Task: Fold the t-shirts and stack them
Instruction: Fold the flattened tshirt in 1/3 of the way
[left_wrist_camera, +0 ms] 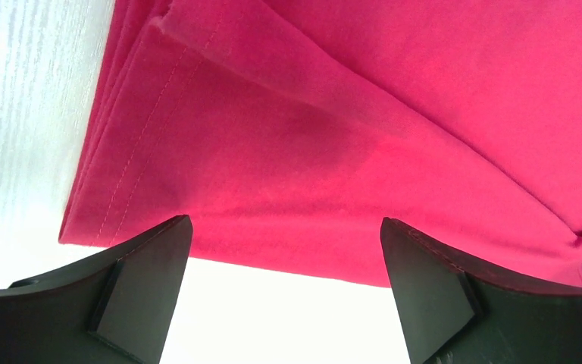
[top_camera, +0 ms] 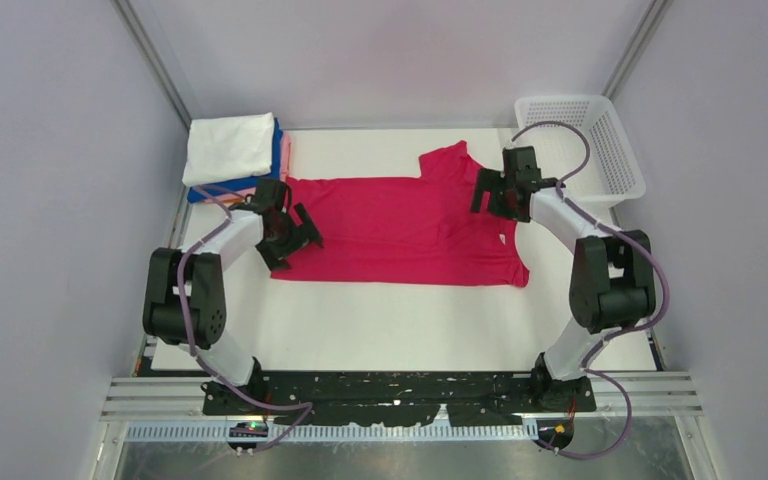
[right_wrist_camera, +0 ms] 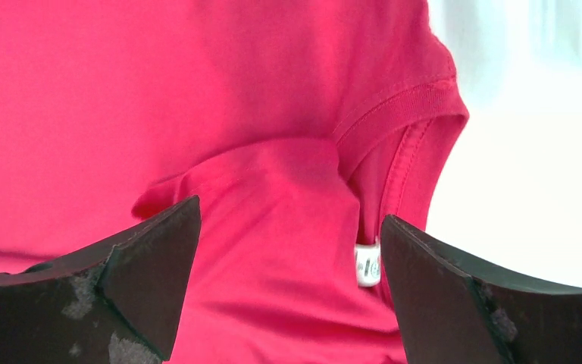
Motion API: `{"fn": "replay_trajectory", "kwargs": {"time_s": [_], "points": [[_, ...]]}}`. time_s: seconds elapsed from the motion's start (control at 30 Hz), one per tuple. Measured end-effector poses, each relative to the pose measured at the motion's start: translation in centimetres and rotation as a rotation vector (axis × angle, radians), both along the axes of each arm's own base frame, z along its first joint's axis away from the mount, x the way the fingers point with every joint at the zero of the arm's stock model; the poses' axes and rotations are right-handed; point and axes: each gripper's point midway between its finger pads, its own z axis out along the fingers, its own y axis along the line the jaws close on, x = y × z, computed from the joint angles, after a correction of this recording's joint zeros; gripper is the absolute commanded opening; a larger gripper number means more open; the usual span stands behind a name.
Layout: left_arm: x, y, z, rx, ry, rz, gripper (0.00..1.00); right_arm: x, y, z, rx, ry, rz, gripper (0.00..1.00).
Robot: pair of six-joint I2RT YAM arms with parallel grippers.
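1. Nearest me, the left gripper point(top_camera: 298, 243) hangs at the left end of the magenta-red t-shirt point(top_camera: 400, 232), its jaws spread wide and gripping nothing. Its wrist camera shows the stitched hem corner point(left_wrist_camera: 121, 205) lying just beyond the fingertips, with bare white table point(top_camera: 400, 330) between the two fingers.
2. The shirt lies flat across the middle of the table. Its hem is towards the left arm and its neck towards the right, and one sleeve point(top_camera: 448, 160) points to the far side.
3. A little farther back, the right gripper point(top_camera: 488, 195) sits over the neck end, its jaws also wide and not closed on any cloth. From its wrist camera, the ribbed collar point(right_wrist_camera: 394, 114) and the small white neck label point(right_wrist_camera: 367, 264) lie between the fingers, the label close to the right one.
4. At the far left corner is the stack of folded t-shirts point(top_camera: 230, 150), white on top with blue point(top_camera: 222, 190) and pink point(top_camera: 285, 155) edges showing beneath. It lies just beyond the spread shirt's far-left corner.
5. At the far right corner stands the white mesh basket point(top_camera: 620, 160). Only its own mesh shows inside, and the right arm's cable point(top_camera: 560, 128) arches over it.
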Motion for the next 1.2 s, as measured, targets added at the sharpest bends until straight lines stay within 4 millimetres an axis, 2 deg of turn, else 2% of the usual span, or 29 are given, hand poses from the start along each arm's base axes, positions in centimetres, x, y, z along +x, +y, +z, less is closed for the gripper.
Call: {"fn": "replay_trajectory", "kwargs": {"time_s": [0.1, 0.2, 0.3, 0.4, 0.53, 0.63, 0.83, 0.93, 1.2], "points": [[0.3, -0.3, 1.5, 0.010, -0.047, -0.012, 1.00, -1.2, 1.1, 3.2, -0.033, -0.074, 0.033, 0.95], [1.0, -1.2, 2.8, 0.004, -0.086, -0.034, 1.00, -2.8, 3.6, 5.1, -0.034, -0.134, 0.094, 0.96], [1.8, -2.4, 3.2, -0.002, -0.104, -0.059, 1.00, -4.8, 6.4, 4.1, -0.027, -0.117, 0.163, 0.95], [2.1, -3.7, 2.5, -0.004, -0.094, -0.086, 1.00, -6.5, 7.8, 0.8, -0.039, -0.026, 0.198, 0.96], [1.4, -4.6, 0.5, 0.005, -0.039, -0.112, 1.00, -8.0, 7.4, -3.3, -0.063, 0.092, 0.185, 0.95], [0.6, -4.7, -0.6, 0.010, -0.012, -0.121, 1.00, -9.1, 6.7, -5.0, -0.086, 0.147, 0.169, 0.95], [-0.3, -5.2, -0.8, 0.004, -0.051, -0.137, 1.00, -9.3, 6.0, -5.1, -0.112, 0.138, 0.145, 0.95], [-1.7, -6.0, -0.8, -0.003, -0.079, -0.156, 1.00, -10.1, 5.2, -5.3, -0.138, 0.148, 0.133, 0.96], [-7.4, -8.2, -0.7, -0.057, -0.129, -0.208, 1.00, -15.4, 3.0, -5.5, -0.151, 0.212, 0.110, 0.95]]}}
